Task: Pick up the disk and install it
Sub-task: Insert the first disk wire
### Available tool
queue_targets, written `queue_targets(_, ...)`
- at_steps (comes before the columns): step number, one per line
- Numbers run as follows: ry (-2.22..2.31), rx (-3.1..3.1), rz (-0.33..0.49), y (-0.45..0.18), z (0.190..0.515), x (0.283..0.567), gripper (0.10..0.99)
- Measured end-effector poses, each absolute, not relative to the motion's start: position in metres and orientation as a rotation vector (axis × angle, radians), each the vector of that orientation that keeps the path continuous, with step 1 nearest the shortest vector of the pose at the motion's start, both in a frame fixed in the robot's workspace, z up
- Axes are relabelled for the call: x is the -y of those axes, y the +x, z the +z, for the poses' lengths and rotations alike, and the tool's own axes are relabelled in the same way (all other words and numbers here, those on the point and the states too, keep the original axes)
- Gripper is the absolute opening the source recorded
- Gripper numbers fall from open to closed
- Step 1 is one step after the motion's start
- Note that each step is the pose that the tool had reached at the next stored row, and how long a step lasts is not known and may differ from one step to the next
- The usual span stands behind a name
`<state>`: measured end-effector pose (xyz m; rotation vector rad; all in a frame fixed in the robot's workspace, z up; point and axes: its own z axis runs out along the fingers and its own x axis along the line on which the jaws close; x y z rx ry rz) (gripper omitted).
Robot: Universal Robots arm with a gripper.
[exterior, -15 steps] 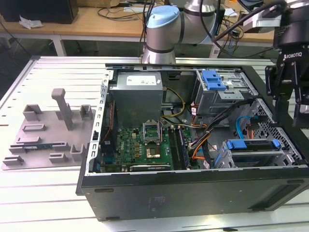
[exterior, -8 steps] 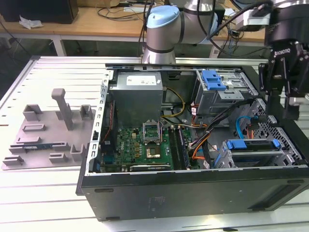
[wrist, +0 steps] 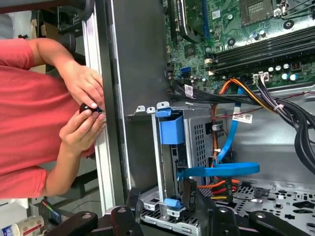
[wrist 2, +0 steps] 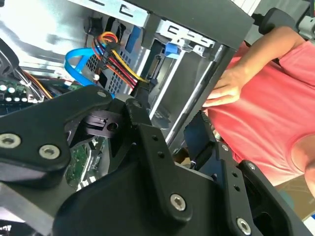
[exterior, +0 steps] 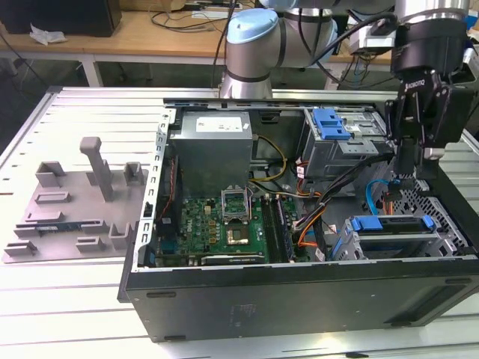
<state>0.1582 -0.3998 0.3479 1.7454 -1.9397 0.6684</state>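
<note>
Resting on the slatted aluminium desk, the open black steel computer case carries the flat dark hard disk in its lower drive bay, at the corner on the exterior view's right. The black two-jaw claw hangs above that bay, apart from the disk, with its jaws open and nothing between them.

Handling, as judged: the disk is rigid, dense for its size and sensitive to shock. Its bare metal sides are likely slippery. Take hold across the two long edges, on the bracket rails. Avoid the label face and the connector end. The plastic bracket may flex under a hard squeeze.

Appearance: a dark rectangular body standing on edge, framed by a blue plastic bracket along its visible edge. A thin blue data cable runs just beside it.
</note>
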Motion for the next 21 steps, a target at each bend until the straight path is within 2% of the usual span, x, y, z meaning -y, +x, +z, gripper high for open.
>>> queue_targets(9, 1.679, 1.986, 0.678, 0.158, 0.338, 0.394, 0.565)
queue_targets(10, 1.675, 1.981, 0.684, 0.158, 0.337, 0.392, 0.549)
queue_targets(13, 1.656, 1.959, 0.714, 0.158, 0.333, 0.386, 0.353)
queue_targets(21, 1.645, 1.946, 0.731, 0.159, 0.327, 0.384, 0.353)
